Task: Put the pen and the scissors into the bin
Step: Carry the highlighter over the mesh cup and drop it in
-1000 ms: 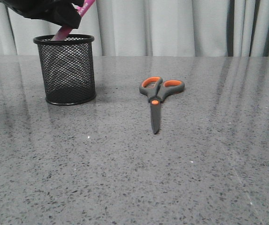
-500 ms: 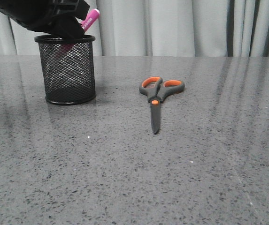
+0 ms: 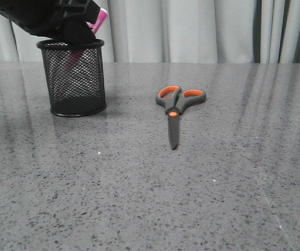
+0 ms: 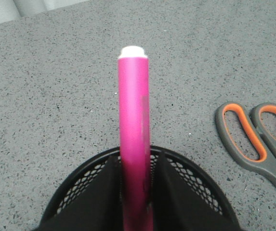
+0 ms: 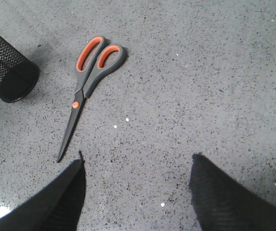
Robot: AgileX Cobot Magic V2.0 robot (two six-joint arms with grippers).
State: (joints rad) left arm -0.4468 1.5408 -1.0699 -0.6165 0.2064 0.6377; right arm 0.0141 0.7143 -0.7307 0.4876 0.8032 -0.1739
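My left gripper (image 4: 135, 211): fingers clamped on the pen (image 4: 134, 134), right above the bin (image 3: 74, 78).
Pen: tilted, lower end inside the bin.
Scissors (image 3: 175, 107): flat on the table (image 3: 218, 183), at 3 o'clock from the bin, well apart, blades closed.
My right gripper (image 5: 138, 185): spread wide, empty.

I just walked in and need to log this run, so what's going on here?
The left gripper is shut on a slim magenta-pink pen and holds it tilted, its lower end already inside the small round black wire-mesh cup. The pen has not been let go. The grey scissors with orange-lined loops lie closed and flat on the speckled grey table, to the right of the cup and untouched. The right gripper hangs open above the table near them, holding nothing.
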